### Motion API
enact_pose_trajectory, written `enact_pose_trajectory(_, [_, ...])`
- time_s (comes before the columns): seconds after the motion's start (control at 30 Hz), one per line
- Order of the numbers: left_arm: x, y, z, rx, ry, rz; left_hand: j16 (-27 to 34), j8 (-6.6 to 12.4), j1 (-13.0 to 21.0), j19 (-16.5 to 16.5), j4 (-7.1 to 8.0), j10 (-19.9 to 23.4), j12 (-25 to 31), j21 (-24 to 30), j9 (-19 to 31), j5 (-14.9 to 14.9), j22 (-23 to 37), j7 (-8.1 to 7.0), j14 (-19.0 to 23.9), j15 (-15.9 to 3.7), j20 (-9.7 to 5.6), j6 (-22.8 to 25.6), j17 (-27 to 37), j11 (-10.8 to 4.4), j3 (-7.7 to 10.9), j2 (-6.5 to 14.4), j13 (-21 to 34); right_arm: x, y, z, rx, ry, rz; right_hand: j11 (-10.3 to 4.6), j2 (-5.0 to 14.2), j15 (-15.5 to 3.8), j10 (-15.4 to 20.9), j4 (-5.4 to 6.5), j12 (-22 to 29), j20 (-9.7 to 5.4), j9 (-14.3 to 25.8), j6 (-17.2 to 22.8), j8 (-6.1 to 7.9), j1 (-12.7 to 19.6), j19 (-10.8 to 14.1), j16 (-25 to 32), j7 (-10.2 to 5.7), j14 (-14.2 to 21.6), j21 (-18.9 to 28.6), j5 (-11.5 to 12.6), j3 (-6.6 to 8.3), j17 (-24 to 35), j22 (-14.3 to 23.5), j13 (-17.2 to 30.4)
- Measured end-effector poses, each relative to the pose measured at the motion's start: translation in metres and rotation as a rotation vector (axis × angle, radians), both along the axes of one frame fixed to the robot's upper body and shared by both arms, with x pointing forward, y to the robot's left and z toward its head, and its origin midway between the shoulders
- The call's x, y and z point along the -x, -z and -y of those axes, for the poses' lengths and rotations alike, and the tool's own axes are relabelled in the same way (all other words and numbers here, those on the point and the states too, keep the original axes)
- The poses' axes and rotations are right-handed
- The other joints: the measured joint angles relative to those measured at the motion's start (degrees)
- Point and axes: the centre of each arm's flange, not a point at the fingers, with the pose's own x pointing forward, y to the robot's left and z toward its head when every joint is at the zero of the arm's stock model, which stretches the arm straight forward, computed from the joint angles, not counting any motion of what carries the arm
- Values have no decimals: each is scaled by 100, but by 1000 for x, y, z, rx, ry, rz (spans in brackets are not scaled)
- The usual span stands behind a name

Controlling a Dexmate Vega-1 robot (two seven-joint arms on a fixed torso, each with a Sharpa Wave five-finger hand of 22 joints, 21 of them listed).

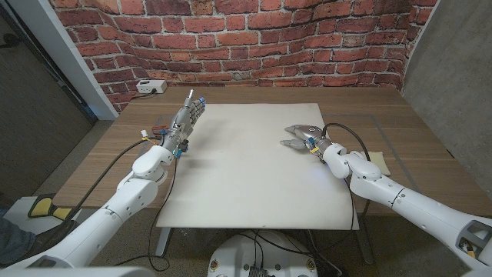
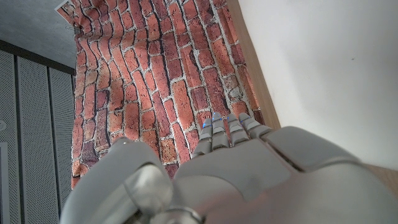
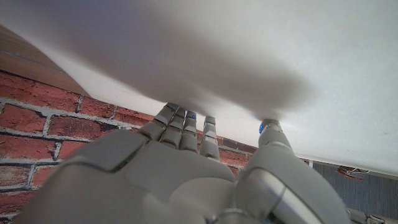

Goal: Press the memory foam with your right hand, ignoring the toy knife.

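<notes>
Now I'd lower my empty, spread right robot hand [image 1: 302, 137] squarely onto the memory foam [image 1: 246, 165], seemingly just touching, pressing evenly.

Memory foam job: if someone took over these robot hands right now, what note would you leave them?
Right robot hand: fingers apart, holding nothing, at the right side of the white memory foam, fingertips close to or touching its surface; contact cannot be confirmed.
Left robot hand: open, upright at the foam's left edge, holding nothing.
The foam lies flat on the wooden table. I cannot make out the toy knife.
Done: right hand brought to the foam.
Left: press down with the right hand.
</notes>
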Motion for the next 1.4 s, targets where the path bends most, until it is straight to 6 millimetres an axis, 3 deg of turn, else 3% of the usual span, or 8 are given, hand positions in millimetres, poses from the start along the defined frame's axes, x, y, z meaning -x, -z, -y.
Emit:
enact_pose_trajectory(0.3, [1,0,1,-5,2,-3,0,0,0,0,0,0,-33,-8,0,0,0,0,0,0,0,0,0,0,0,0,0,-4,4,1,3,11,-30,8,-46,0,8,25,22,21,-9,247,57,91,39,0,-7,-1,3,-2,23,1,0,-1])
enact_pose_trajectory(1.4, [1,0,2,-7,-5,-9,0,-22,15,-31,1,0,-32,-8,0,-48,-2,0,0,0,30,0,14,0,0,15,0,-11,17,4,12,35,-75,-10,-54,-35,29,82,-1,2,-10,225,46,113,16,3,9,62,-34,-67,60,12,-51,-2])
